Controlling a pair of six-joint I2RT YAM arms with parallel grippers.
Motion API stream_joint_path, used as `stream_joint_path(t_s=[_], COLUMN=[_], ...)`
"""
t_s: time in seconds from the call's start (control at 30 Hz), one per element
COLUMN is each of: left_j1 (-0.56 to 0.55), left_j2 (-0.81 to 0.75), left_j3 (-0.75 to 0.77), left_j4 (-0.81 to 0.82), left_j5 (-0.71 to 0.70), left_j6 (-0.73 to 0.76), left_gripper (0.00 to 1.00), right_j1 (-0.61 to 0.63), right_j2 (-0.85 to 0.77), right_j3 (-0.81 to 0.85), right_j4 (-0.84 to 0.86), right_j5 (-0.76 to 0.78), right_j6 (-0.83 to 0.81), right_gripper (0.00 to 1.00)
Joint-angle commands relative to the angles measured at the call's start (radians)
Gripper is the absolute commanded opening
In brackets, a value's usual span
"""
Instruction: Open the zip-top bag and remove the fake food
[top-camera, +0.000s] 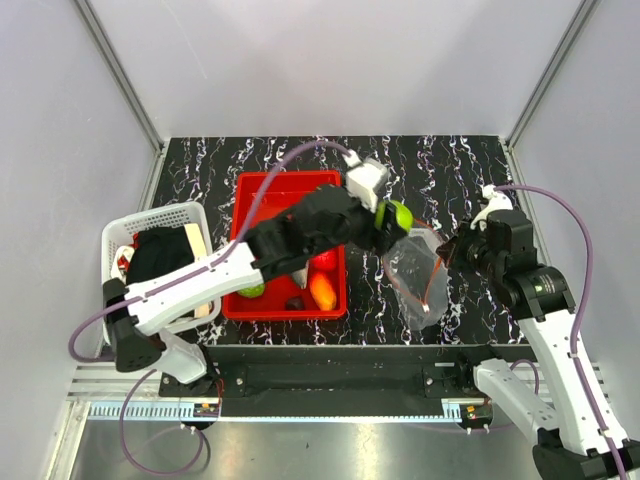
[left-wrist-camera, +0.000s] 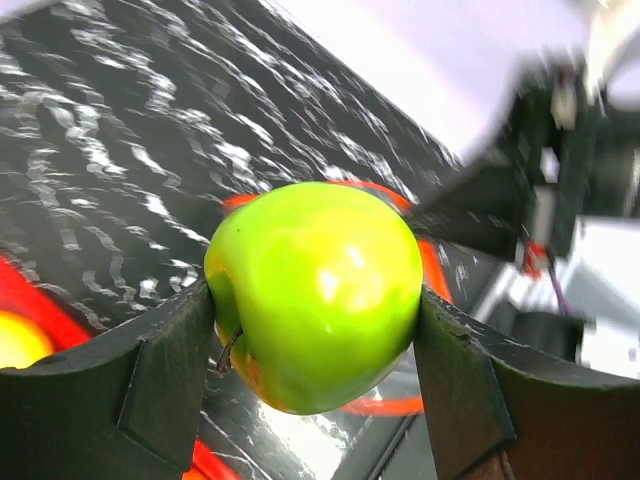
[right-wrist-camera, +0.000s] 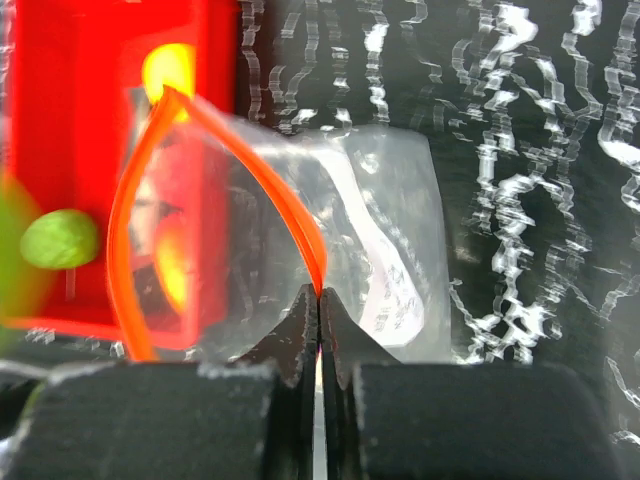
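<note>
My left gripper (top-camera: 393, 217) is shut on a green round fruit (left-wrist-camera: 315, 292), held in the air just above the open mouth of the zip-top bag (top-camera: 420, 275). The fruit also shows in the top view (top-camera: 396, 214). My right gripper (top-camera: 452, 250) is shut on the bag's red-orange zip strip (right-wrist-camera: 300, 225) and holds the mouth open in a loop. The clear bag (right-wrist-camera: 370, 250) looks empty apart from a white label. In the red tray (top-camera: 285, 190) lie another green fruit (top-camera: 251, 289), an orange piece (top-camera: 322, 290), a red piece (top-camera: 324, 261) and a small dark piece (top-camera: 296, 302).
A white basket (top-camera: 125, 235) holding dark cloth stands at the left edge of the table. The red tray sits left of the bag. The right arm's base and cable (top-camera: 580, 330) run along the right side.
</note>
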Motion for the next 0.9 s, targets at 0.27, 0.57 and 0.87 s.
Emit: stream_joint_path(t_s=[0.27, 0.57, 0.87], left_j1=[0.358, 0.667, 0.729], left_j2=[-0.109, 0.052, 0.275], left_j3=[-0.117, -0.177, -0.173], left_j4=[-0.096, -0.175, -0.219], left_j5=[-0.109, -0.067, -0.089], left_j6=[-0.175, -0.197, -0.174], left_gripper=[0.0, 0.0, 0.0], right_j1=[-0.002, -0.002, -0.002], right_j2=[0.098, 0.228, 0.457], right_j3=[0.147, 0.316, 0.253], right_j4=[-0.056, -0.107, 0.06], right_j5=[0.374, 0.614, 0.483], right_j6=[-0.026, -0.121, -0.052], right_gripper=[0.0, 0.0, 0.1])
